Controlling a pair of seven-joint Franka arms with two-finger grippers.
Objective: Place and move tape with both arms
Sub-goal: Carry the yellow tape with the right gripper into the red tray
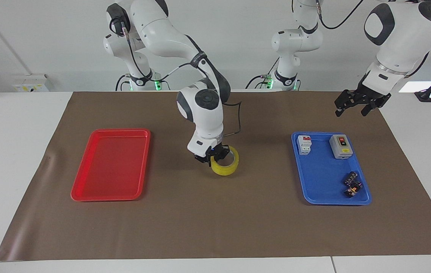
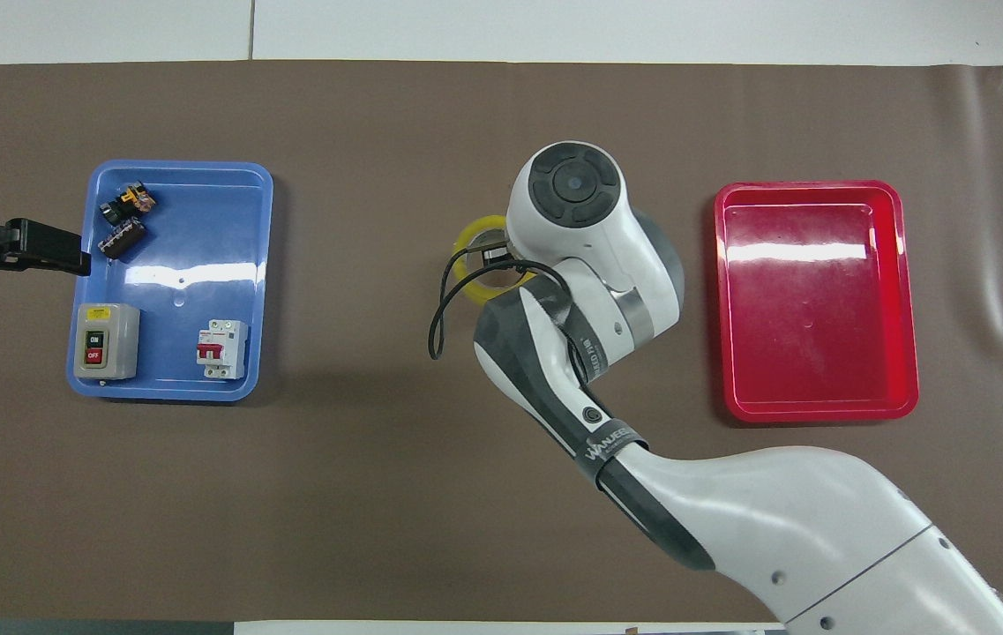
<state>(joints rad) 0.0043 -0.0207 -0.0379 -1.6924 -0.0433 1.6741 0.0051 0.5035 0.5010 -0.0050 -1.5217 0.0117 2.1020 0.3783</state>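
Observation:
The tape (image 1: 225,164), a yellow roll with a pale core, hangs tilted just above the brown mat near the table's middle. My right gripper (image 1: 215,154) is shut on its wall, one finger inside the ring and one outside. From overhead the right arm's wrist covers the right part of the tape (image 2: 469,254), and a yellow arc and part of the right gripper (image 2: 494,256) show. My left gripper (image 1: 351,111) waits open in the air over the mat at the left arm's end, by the blue tray's edge (image 2: 69,251).
An empty red tray (image 1: 111,167) lies toward the right arm's end. The blue tray (image 1: 325,178) toward the left arm's end holds a white-and-red breaker (image 1: 304,144), a grey switch box (image 1: 340,146) and small dark parts (image 1: 353,184).

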